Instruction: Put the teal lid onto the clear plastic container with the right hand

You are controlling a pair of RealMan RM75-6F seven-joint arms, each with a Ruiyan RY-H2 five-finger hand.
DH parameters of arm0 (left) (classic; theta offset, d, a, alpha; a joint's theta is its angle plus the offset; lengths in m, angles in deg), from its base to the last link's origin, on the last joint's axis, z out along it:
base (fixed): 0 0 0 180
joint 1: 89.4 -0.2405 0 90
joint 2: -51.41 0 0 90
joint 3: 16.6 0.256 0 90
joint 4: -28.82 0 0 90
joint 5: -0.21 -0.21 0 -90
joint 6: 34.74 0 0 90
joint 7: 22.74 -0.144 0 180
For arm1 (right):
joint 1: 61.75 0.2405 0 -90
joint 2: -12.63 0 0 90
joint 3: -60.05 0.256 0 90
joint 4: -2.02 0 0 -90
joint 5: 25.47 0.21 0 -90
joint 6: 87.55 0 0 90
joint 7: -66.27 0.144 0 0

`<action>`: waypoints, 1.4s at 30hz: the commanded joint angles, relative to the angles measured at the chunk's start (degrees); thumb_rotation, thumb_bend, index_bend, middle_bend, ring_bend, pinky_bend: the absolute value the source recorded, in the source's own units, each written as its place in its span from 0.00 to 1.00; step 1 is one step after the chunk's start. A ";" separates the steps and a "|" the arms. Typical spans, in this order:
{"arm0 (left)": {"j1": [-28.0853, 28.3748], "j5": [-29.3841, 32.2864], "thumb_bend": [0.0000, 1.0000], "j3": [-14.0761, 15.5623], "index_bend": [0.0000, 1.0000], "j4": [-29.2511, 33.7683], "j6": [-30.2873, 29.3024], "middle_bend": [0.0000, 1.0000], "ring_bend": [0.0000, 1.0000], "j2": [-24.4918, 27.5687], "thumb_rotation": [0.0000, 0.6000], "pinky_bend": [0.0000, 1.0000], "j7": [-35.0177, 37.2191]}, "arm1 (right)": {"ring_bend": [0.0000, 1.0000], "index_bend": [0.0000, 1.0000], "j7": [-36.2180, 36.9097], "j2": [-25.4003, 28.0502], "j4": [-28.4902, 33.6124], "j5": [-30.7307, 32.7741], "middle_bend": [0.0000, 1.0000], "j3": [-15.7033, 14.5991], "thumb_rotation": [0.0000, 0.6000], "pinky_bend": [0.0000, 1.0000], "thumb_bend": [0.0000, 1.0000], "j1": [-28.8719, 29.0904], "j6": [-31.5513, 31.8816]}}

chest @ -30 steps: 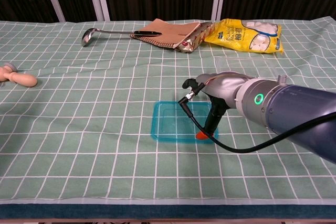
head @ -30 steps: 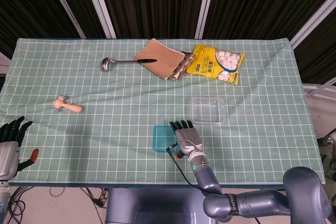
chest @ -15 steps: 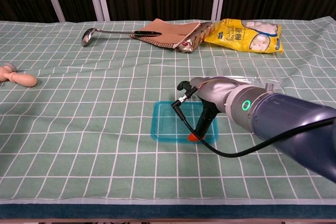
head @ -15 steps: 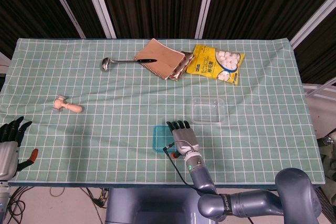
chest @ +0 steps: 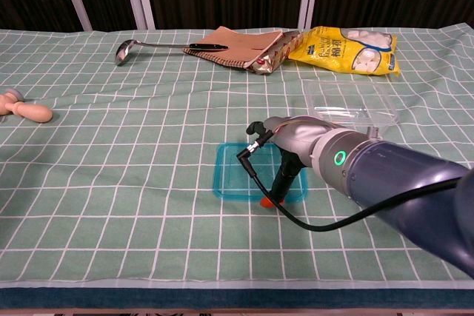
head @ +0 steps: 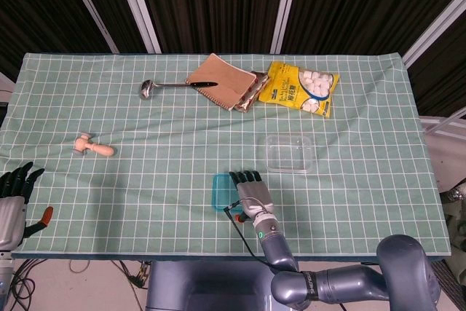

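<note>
Teal lid (head: 221, 192) lies flat at lower centre; right robot hand (head: 250, 189) rests over it, grasp state undeterminable. Thin edge could slip, missing clear container (head: 290, 154).

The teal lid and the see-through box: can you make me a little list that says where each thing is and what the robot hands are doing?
teal plastic lid: flat on the green checked tablecloth, not yet on the box
clear plastic container: open, apart from the lid, nearer the yellow snack bag
right hand: over the lid's right part, a red-tipped digit pointing down at its near edge; grasp unclear
left hand: over the table's front left part, holding nothing
</note>
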 commanded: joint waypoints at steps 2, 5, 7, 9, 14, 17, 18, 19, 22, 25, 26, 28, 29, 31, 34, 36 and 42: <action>-0.02 0.03 0.35 -0.01 0.12 0.03 -0.02 0.00 0.00 0.03 1.00 0.00 0.09 | 0.00 0.00 0.29 -0.87 -1.22 -0.02 0.13 0.42 1.00 0.00 0.22 0.06 -0.10; -0.05 0.08 0.35 -0.02 0.12 0.08 -0.02 0.00 0.00 0.08 1.00 0.00 0.21 | 0.00 0.00 0.42 -1.27 -2.07 0.05 0.13 0.61 1.00 0.00 0.22 0.01 -0.29; -0.03 0.12 0.35 -0.01 0.12 0.13 0.05 0.00 0.00 0.12 1.00 0.00 0.24 | 0.00 0.00 0.46 -1.44 -2.44 0.01 0.13 0.70 1.00 0.00 0.22 -0.04 -0.40; -0.03 0.41 0.35 -0.04 0.12 0.24 0.16 0.00 0.00 0.15 1.00 0.00 0.16 | 0.00 0.00 0.54 -1.56 -2.57 -0.29 0.13 0.69 1.00 0.00 0.22 -0.10 -0.44; -0.06 0.81 0.35 -0.14 0.12 0.51 0.19 0.00 0.00 0.22 1.00 0.00 0.02 | 0.00 0.00 0.29 -1.63 -2.41 -0.33 0.13 0.50 1.00 0.00 0.22 -0.33 -0.44; -0.07 0.81 0.35 -0.14 0.12 0.56 0.15 0.00 0.00 0.23 1.00 0.00 -0.06 | 0.00 0.00 0.33 -1.92 -2.82 -0.57 0.13 0.46 1.00 0.00 0.22 -0.43 -0.43; -0.09 0.82 0.35 -0.15 0.12 0.57 0.09 0.00 0.00 0.23 1.00 0.00 -0.06 | 0.00 0.00 0.40 -2.02 -2.96 -0.61 0.13 0.50 1.00 0.00 0.22 -0.48 -0.47; -0.09 0.83 0.35 -0.19 0.12 0.56 0.05 0.00 0.00 0.23 1.00 0.00 -0.05 | 0.00 0.00 0.51 -2.09 -3.10 -0.64 0.13 0.56 1.00 0.00 0.22 -0.53 -0.55; -0.07 0.87 0.35 -0.19 0.12 0.56 0.14 0.00 0.00 0.25 1.00 0.00 0.06 | 0.00 0.00 0.63 -2.13 -3.56 -0.68 0.13 0.73 1.00 0.00 0.22 -0.65 -0.81; -0.06 0.95 0.35 -0.23 0.12 0.51 0.14 0.00 0.00 0.26 1.00 0.00 0.11 | 0.00 0.00 0.47 -2.16 -4.13 -0.96 0.13 0.71 1.00 0.00 0.22 -0.69 -0.82; -0.06 0.95 0.35 -0.25 0.12 0.50 0.13 0.00 0.00 0.27 1.00 0.00 0.15 | 0.00 0.00 0.49 -2.16 -4.15 -0.98 0.13 0.74 1.00 0.00 0.22 -0.74 -0.88; -0.06 0.91 0.35 -0.24 0.12 0.50 0.12 0.00 0.00 0.27 1.00 0.00 0.17 | 0.00 0.00 0.47 -2.10 -4.10 -1.02 0.13 0.78 1.00 0.00 0.22 -0.80 -1.02; -0.06 0.91 0.35 -0.22 0.12 0.50 0.13 0.00 0.00 0.27 1.00 0.00 0.16 | 0.00 0.00 0.46 -2.10 -4.04 -1.06 0.13 0.80 1.00 0.00 0.22 -0.82 -1.08; -0.06 0.91 0.35 -0.21 0.12 0.50 0.13 0.00 0.00 0.28 1.00 0.00 0.12 | 0.00 0.00 0.56 -2.12 -3.88 -1.16 0.13 0.88 1.00 0.00 0.22 -0.86 -1.19; -0.06 0.93 0.35 -0.22 0.12 0.53 0.13 0.00 0.00 0.27 1.00 0.00 0.09 | 0.00 0.00 0.56 -2.16 -3.59 -1.34 0.13 0.84 1.00 0.00 0.22 -0.92 -1.33; -0.06 0.95 0.35 -0.22 0.12 0.52 0.13 0.00 0.00 0.27 1.00 0.00 0.10 | 0.00 0.00 0.50 -2.22 -3.56 -1.39 0.13 0.71 1.00 0.00 0.22 -1.02 -1.24; -0.06 1.01 0.35 -0.25 0.12 0.52 0.13 0.00 0.00 0.31 1.00 0.00 0.16 | 0.00 0.00 0.61 -2.58 -3.50 -1.92 0.13 0.52 1.00 0.00 0.22 -1.28 -1.00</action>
